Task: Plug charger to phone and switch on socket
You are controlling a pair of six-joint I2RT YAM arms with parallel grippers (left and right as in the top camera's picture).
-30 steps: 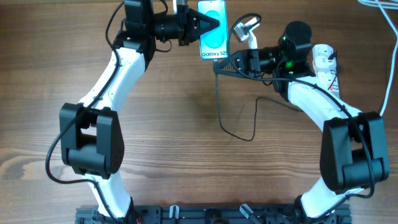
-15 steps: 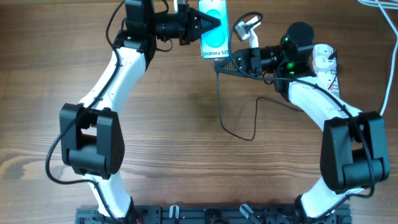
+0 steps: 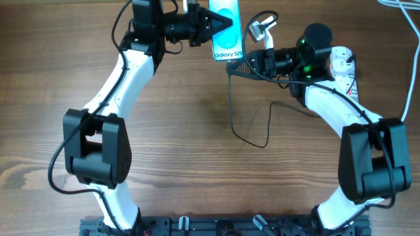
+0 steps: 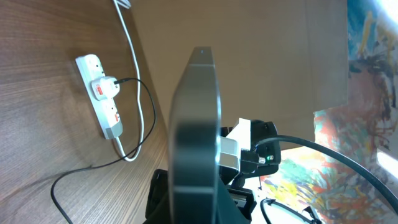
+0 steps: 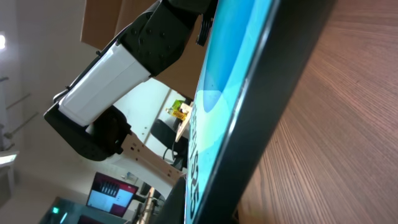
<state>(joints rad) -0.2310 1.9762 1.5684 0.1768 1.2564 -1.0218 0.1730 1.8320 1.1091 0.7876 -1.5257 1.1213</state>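
Note:
The phone [image 3: 228, 29] with its cyan screen is held above the table's far edge by my left gripper [image 3: 220, 25], which is shut on its left side. In the left wrist view the phone [image 4: 196, 130] shows edge-on. My right gripper [image 3: 235, 67] is right at the phone's lower short edge, shut on the charger's tip. The charger's black cable [image 3: 233, 111] hangs from it and loops over the table. The connector itself is hidden. The right wrist view is crossed in the middle by the phone [image 5: 217, 124]. The socket [image 3: 341, 65] lies at the far right and also shows in the left wrist view [image 4: 99, 93].
My right gripper's wrist camera on its white mount sits just right of the phone. A white cable [image 3: 401, 16] runs along the far right corner. The black cable's loop [image 3: 266, 144] lies mid-table between the arms.
The phone and my right gripper have both shifted slightly toward the far edge, staying close together. The cable loop has barely moved.

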